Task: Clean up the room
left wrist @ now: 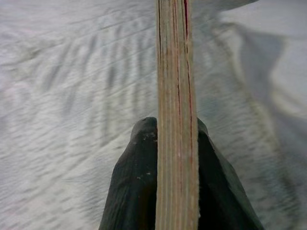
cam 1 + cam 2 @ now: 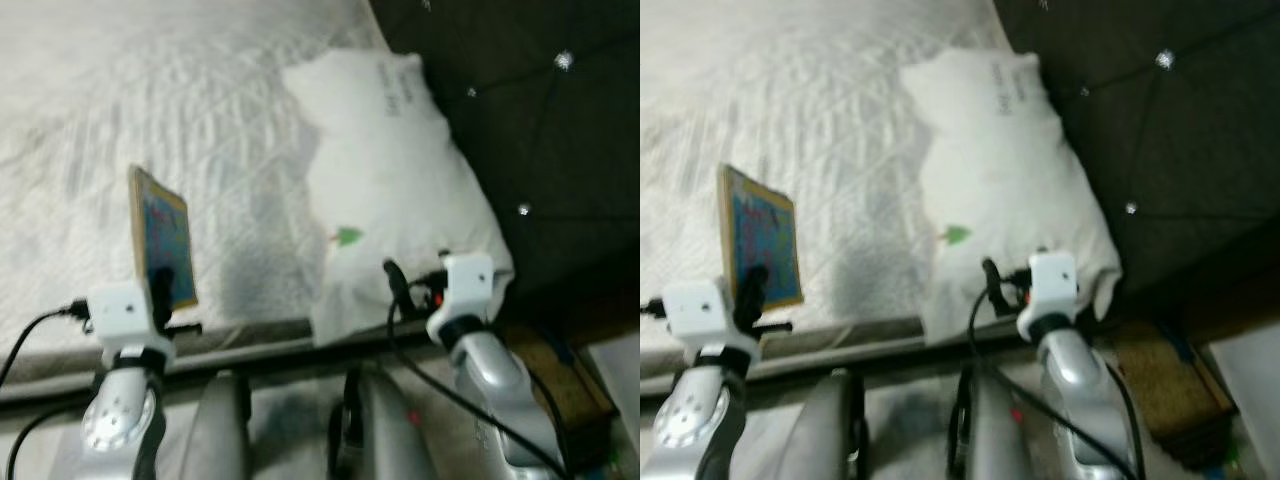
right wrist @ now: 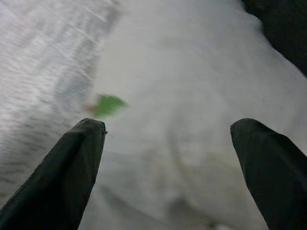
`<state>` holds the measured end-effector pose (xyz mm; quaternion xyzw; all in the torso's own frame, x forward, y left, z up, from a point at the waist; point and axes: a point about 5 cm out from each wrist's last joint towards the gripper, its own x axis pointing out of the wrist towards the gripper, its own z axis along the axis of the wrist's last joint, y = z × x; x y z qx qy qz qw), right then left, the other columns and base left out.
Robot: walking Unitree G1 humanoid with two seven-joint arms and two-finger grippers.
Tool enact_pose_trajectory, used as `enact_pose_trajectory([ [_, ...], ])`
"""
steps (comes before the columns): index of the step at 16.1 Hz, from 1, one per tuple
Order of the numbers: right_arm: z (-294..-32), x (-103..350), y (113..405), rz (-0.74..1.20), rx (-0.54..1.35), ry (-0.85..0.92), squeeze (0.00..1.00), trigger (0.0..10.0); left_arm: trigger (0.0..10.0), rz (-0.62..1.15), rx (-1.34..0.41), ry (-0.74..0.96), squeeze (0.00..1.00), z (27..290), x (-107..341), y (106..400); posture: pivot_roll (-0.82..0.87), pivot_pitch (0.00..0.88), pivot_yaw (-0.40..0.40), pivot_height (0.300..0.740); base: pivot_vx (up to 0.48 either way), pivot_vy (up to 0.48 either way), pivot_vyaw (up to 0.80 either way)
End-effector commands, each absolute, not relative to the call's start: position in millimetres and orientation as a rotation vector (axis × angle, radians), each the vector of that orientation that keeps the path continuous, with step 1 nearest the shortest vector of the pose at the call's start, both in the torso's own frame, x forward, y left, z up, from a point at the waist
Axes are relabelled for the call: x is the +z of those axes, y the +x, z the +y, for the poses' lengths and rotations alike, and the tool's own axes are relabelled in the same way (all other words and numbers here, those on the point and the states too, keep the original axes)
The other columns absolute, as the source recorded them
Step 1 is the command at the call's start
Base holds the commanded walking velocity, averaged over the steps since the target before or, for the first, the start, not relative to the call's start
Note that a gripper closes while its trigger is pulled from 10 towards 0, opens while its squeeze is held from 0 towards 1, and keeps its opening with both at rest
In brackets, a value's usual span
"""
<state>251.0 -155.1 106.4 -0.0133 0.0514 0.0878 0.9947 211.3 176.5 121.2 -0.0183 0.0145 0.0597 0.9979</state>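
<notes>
One book (image 2: 160,236), thin, hardback-looking, blue cover with a tan border. It is held upright, clamped in the left gripper (image 1: 176,143), above the bed (image 2: 150,100). In the left wrist view the book is seen edge-on: layered tan pages with a thin red line, one black finger (image 1: 132,187) pressed to each side, no gap showing. The cover art is blurred and cannot be read.

Beyond the left gripper: white quilted bedspread with a diamond stitch pattern. Whether the book's bottom edge touches the bed I cannot tell.

One pillow (image 2: 395,180), white, with a small green mark (image 2: 347,236) and faint grey printing near its far end. It lies to the right of the left gripper, directly ahead of the right gripper (image 3: 170,158). The right gripper is spread wide with nothing between its two fingers; the right wrist view shows the green mark just past one fingertip (image 3: 88,132), and pillow fabric ahead of the open gap.

One dark tufted headboard (image 2: 540,120) with shiny buttons, beyond and right of the pillow. A dark bed rail (image 2: 250,335) runs just under both grippers. Below the right arm, a brown box-like object (image 2: 560,385), its contents not discernible.
</notes>
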Motion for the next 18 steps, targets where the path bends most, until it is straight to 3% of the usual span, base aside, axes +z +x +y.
enact_pose_trajectory([
  [1,-161.9,105.6,249.3,0.111,0.145,-0.031,0.00,10.0,10.0,0.014,0.096,-0.049,0.00,171.2,124.7,210.8,0.01,0.250,-0.073,0.645,0.000,0.000,0.00],
  [4,-160.3,107.0,250.4,0.102,0.157,-0.023,0.00,10.0,10.0,0.082,0.103,-0.110,0.00,170.9,114.6,222.0,0.01,0.250,-0.076,0.640,0.000,0.000,0.00],
  [11,-161.9,111.1,253.1,0.090,0.161,-0.031,0.00,10.0,10.0,0.159,0.077,-0.398,0.00,151.9,101.9,266.4,-0.03,0.252,-0.086,0.565,0.000,0.000,0.00],
  [18,-166.5,113.4,252.7,0.085,0.145,-0.040,0.00,10.0,10.0,0.178,-0.055,-0.586,0.00,129.1,100.7,295.9,-0.05,0.255,-0.087,0.560,0.000,0.000,0.00],
])
